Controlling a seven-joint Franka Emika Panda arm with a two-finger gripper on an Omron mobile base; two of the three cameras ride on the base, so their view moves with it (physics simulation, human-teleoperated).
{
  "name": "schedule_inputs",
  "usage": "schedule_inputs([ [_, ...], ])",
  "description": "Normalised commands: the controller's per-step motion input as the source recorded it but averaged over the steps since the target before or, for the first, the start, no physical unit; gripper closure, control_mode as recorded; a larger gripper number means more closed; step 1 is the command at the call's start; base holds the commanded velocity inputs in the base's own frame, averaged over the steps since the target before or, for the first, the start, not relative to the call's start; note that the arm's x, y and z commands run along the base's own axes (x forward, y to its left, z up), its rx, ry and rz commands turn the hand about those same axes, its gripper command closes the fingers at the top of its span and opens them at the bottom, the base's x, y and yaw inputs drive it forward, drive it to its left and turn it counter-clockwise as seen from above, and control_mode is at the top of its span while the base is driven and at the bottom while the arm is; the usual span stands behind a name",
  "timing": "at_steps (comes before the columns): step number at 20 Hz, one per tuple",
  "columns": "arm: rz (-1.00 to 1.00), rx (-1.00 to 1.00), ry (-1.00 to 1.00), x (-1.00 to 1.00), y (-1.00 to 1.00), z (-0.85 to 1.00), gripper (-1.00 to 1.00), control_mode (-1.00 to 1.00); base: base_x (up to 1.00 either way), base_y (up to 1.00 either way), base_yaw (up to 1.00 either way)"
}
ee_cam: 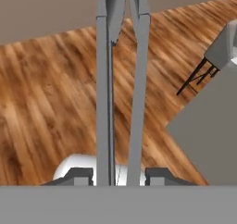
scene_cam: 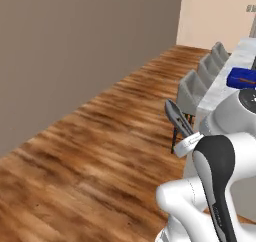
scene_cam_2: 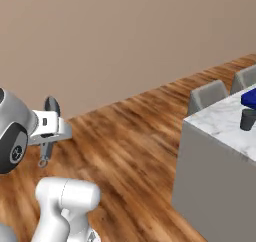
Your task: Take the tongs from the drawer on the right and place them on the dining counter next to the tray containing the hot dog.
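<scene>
- Left base view: tongs [scene_cam: 178,117] already in the gripper [scene_cam: 189,142], long axis slanting up and away from the hand over the wood floor [scene_cam: 100,151]; dining counter [scene_cam: 220,88] lies ahead-right; blue tray [scene_cam: 241,78] with the hot dog [scene_cam: 246,80] sits far along it; grey chairs [scene_cam: 192,93] line its left long side.
- Right base view: gripper [scene_cam_2: 49,136] clamped on the tongs [scene_cam_2: 51,106], well apart from the counter [scene_cam_2: 222,121]; tray corner [scene_cam_2: 251,99] at right edge; dark cup [scene_cam_2: 247,119] just beside it, likely in the way.
- Hand view: fingertips [ee_cam: 78,174] pinch the tongs [ee_cam: 121,79] near their base; two arms run straight out, converging; chair [ee_cam: 221,47] upper right.
</scene>
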Motion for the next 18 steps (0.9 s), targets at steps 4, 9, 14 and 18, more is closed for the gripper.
schedule_inputs([
  [4,0.00,0.00,0.00,0.00,0.00,0.00,1.00,1.00,0.61,0.79,-0.65],
  [9,0.00,0.00,0.00,0.00,0.00,0.00,1.00,1.00,0.65,0.82,-0.64],
  [14,0.00,0.00,0.00,0.00,0.00,0.00,1.00,1.00,0.70,0.87,-0.61],
  [18,0.00,0.00,0.00,0.00,0.00,0.00,1.00,1.00,0.77,0.94,-0.56],
])
